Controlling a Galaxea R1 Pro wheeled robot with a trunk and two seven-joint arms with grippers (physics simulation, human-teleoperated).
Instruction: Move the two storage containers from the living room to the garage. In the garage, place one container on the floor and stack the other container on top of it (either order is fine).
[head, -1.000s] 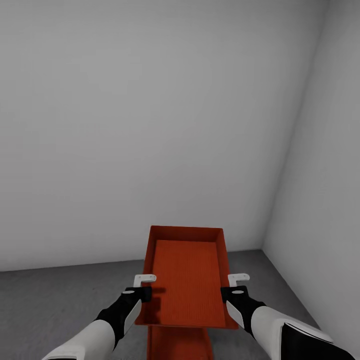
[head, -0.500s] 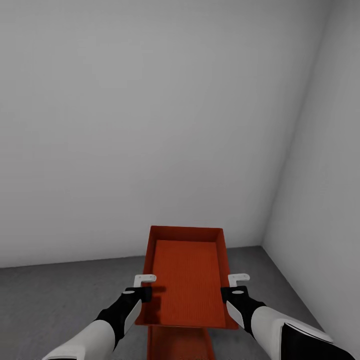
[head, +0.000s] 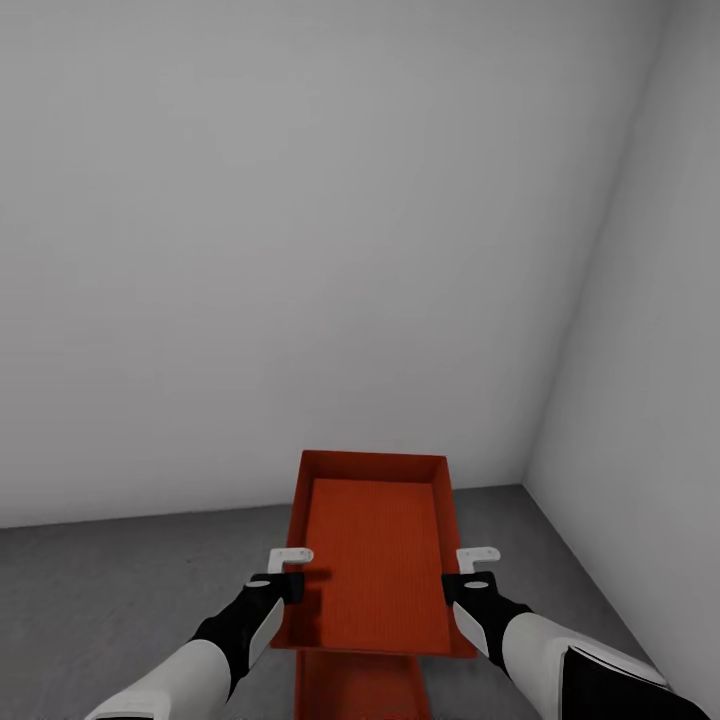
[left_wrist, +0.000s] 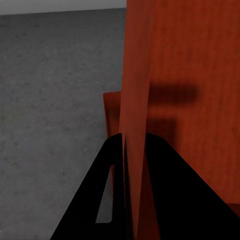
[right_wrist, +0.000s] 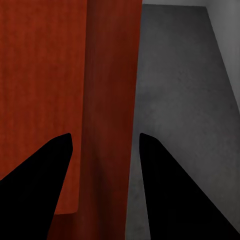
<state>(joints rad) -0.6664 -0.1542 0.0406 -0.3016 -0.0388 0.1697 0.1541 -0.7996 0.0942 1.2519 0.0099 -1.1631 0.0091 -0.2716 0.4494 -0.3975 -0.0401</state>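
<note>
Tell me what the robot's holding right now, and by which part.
The upper storage container, held by both long side walls: left gripper clamps the left wall; right gripper straddles the right wall.

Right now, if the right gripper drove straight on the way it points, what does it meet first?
Nothing new: the right gripper already straddles the upper container's side wall. Beyond lies concrete floor, likely the first contact; depth unclear.
</note>
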